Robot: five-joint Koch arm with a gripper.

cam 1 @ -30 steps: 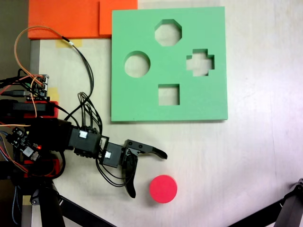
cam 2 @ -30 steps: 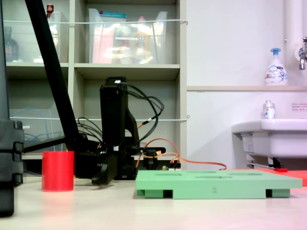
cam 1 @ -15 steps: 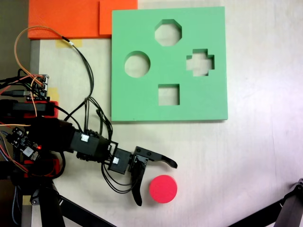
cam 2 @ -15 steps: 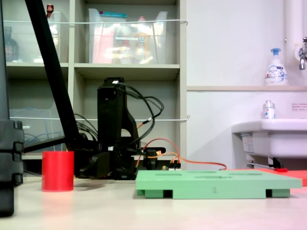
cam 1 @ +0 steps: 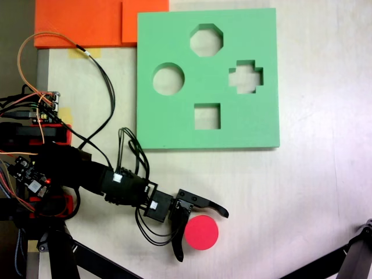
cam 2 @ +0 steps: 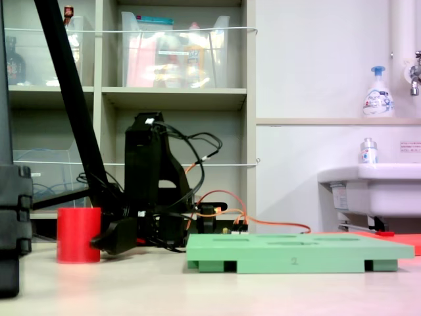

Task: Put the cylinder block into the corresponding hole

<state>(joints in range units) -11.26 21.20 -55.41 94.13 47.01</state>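
- Pale surface (cam 1: 325, 192) carried everything; seen from above in one fixed view, from low at the side in the other.
- Green foam board (cam 1: 244, 125) lay flat at the top centre of the view from above, with four cutouts: octagon, cross, square and the round hole (cam 1: 168, 79) on its left part. All cutouts were empty.
- Orange foam sheets (cam 1: 81, 23) sat at the top left, touching the board's upper left corner area.
- Black arm (cam 1: 87, 177) reached from the left edge toward the lower centre, with wires looping over it.
- In the side view the arm (cam 2: 150, 178) was bent low over the surface, the board (cam 2: 296, 253) to its right.
- Hand (cam 1: 203, 234) was spread wide: one jaw ran along the upper side of the block, the other pointed down past its left side.
- Cylinder block (cam 1: 201, 232) stood on the surface at the bottom centre, sitting between the two jaws, close to the left one; whether either jaw touched it couldn't be told.
- Block was well apart from the board and the round hole, below the board's bottom edge.
- In the side view the cylinder block (cam 2: 78, 235) stood upright on the surface, just left of the low arm.
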